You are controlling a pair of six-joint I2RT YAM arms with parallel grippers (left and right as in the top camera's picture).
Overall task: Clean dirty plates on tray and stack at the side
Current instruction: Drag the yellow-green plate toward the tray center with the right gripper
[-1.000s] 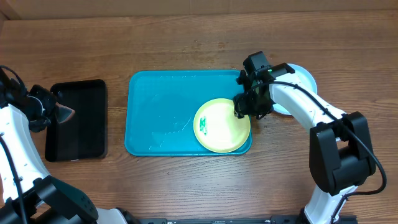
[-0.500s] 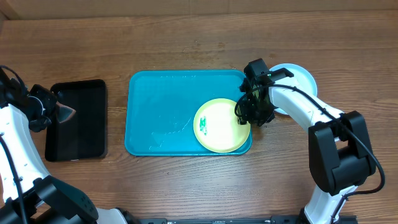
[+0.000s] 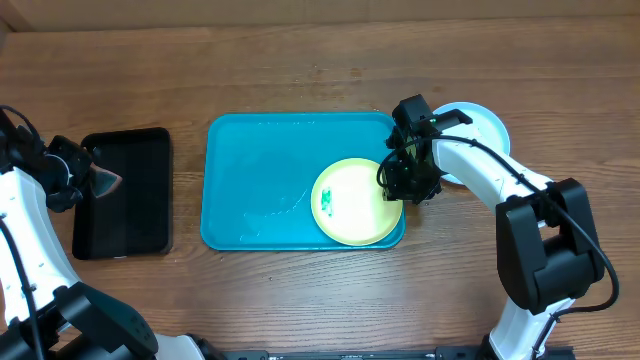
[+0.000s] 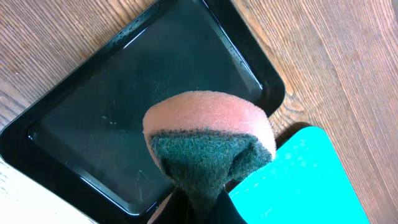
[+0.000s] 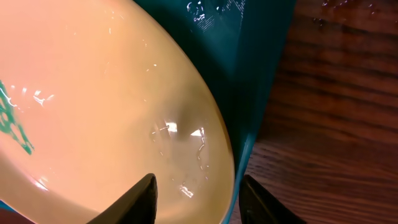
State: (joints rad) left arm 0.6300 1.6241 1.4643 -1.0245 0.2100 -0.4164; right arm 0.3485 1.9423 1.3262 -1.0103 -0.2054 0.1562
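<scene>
A yellow-green plate [image 3: 352, 201] with a small green smear [image 3: 326, 203] lies in the right front corner of the turquoise tray [image 3: 260, 180]. My right gripper [image 3: 400, 183] is open, its fingers astride the plate's right rim [image 5: 211, 155] and the tray's edge [image 5: 245, 155]. A light blue plate [image 3: 480, 125] lies on the table right of the tray, partly hidden by my right arm. My left gripper [image 3: 100, 180] is shut on a pink sponge with a green scrub face [image 4: 208, 134], above the left edge of a black tray [image 4: 124, 118].
The black tray [image 3: 122, 192] lies left of the turquoise tray. Water drops glisten on the turquoise tray's floor [image 3: 265, 205]. Bare wooden table surrounds both trays.
My right gripper moved slightly right and down along the plate's right rim between one second ago and half a second ago. Since then it has been closing. The left arm is still.
</scene>
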